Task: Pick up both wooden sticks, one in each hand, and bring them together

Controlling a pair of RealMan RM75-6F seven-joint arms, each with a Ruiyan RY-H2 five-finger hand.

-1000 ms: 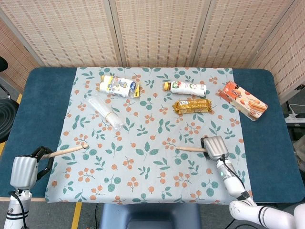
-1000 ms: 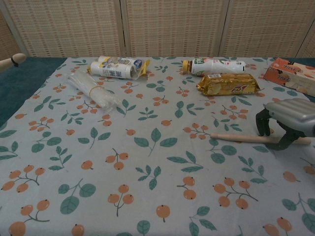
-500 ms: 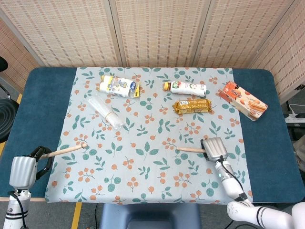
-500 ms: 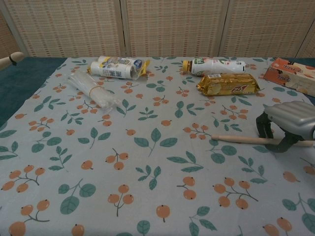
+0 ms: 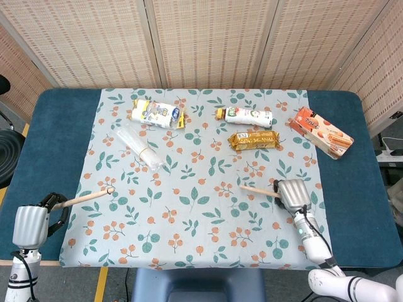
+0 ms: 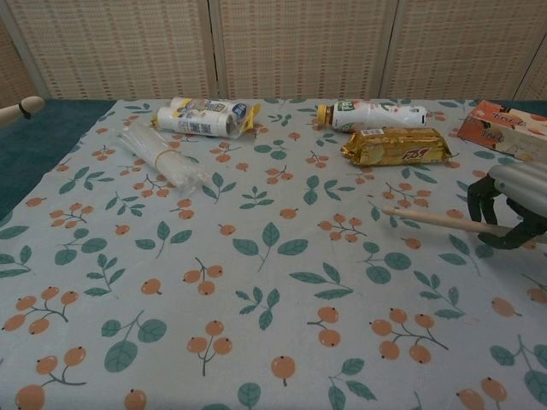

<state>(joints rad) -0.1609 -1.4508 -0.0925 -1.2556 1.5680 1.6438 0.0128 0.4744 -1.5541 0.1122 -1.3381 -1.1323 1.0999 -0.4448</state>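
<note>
My left hand (image 5: 34, 222) sits at the table's front left corner and grips one wooden stick (image 5: 86, 196), which points right over the cloth; only its tip (image 6: 19, 109) shows at the chest view's left edge. My right hand (image 5: 293, 194) holds the other wooden stick (image 5: 258, 191) near the cloth's right side. In the chest view that stick (image 6: 432, 219) hangs just above the cloth, tip pointing left, with the right hand (image 6: 513, 205) curled around its far end.
Across the back of the floral cloth (image 5: 189, 226) lie a wrapped snack pack (image 5: 156, 114), a clear plastic roll (image 5: 140, 148), a white bottle (image 5: 245, 116), a gold biscuit pack (image 5: 254, 139) and an orange box (image 5: 320, 132).
The right hand has lifted its stick off the cloth and shifted to the right. The left hand and its stick have barely moved.
</note>
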